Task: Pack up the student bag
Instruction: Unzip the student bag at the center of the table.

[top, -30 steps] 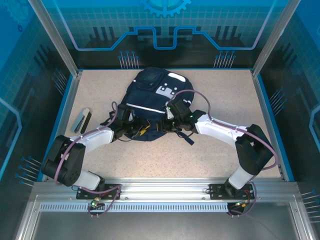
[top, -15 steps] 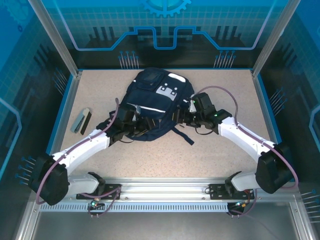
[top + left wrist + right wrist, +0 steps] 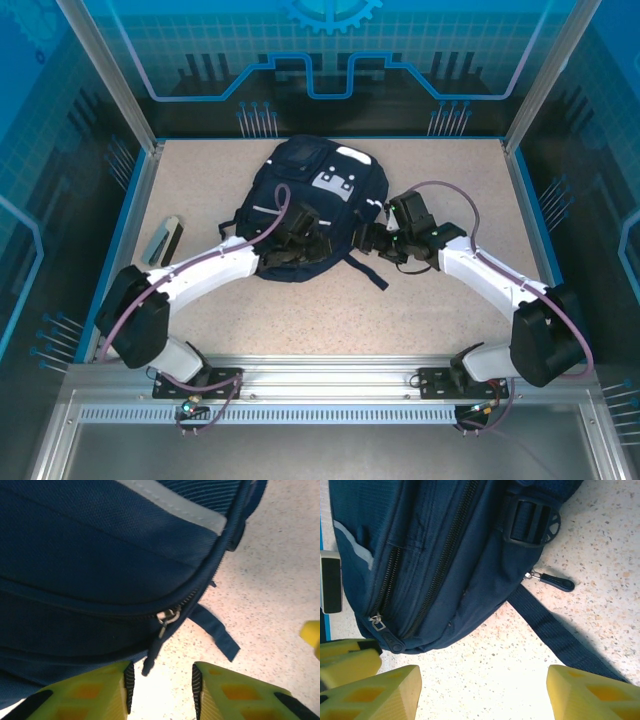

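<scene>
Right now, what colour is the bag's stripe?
Stripe: white, on navy bag; clearest in left wrist view.

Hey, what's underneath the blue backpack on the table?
A dark strap runs out from under the bag onto the speckled table. The fabric covers whatever else lies beneath, so I can't tell what is there.
</scene>
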Controlling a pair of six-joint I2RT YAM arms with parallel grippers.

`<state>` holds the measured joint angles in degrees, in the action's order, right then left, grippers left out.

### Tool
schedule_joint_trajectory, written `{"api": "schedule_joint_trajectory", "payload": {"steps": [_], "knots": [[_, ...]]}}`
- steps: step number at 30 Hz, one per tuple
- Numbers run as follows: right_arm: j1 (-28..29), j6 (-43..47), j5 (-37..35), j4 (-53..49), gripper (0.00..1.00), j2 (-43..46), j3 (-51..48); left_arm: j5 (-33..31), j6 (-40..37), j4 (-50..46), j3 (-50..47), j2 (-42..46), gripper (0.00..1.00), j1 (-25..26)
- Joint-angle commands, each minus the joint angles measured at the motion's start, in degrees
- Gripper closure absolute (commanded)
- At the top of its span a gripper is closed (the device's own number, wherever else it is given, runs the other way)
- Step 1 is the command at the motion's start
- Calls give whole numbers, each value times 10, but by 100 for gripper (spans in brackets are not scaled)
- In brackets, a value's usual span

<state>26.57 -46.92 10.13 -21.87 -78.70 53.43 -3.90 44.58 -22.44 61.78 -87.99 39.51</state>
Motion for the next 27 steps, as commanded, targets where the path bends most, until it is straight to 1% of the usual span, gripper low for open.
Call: {"api": "schedule_joint_trajectory", "payload": {"steps": [1, 7, 13, 16, 20, 24, 27], "knots": [[-6, -12, 15, -1, 33, 6, -7, -19, -13, -15, 28, -17, 65, 4], [-6, -16, 20, 3, 33, 3, -9, -27, -10, -19, 45, -45, 70, 4], [-6, -20, 25, 9, 33, -1, -14, -63, -4, -44, 60, -65, 73, 4], [-4, -20, 27, 10, 33, -5, -13, -70, 0, -47, 65, -75, 74, 4], [0, -20, 29, 9, 33, -11, -10, -73, 0, -52, 72, -83, 82, 5], [7, -21, 31, 10, 33, -23, -3, -75, -12, -58, 75, -74, 99, 3], [18, -33, 43, 24, 34, -37, 5, -80, -32, -68, 74, -58, 100, 4]]}}
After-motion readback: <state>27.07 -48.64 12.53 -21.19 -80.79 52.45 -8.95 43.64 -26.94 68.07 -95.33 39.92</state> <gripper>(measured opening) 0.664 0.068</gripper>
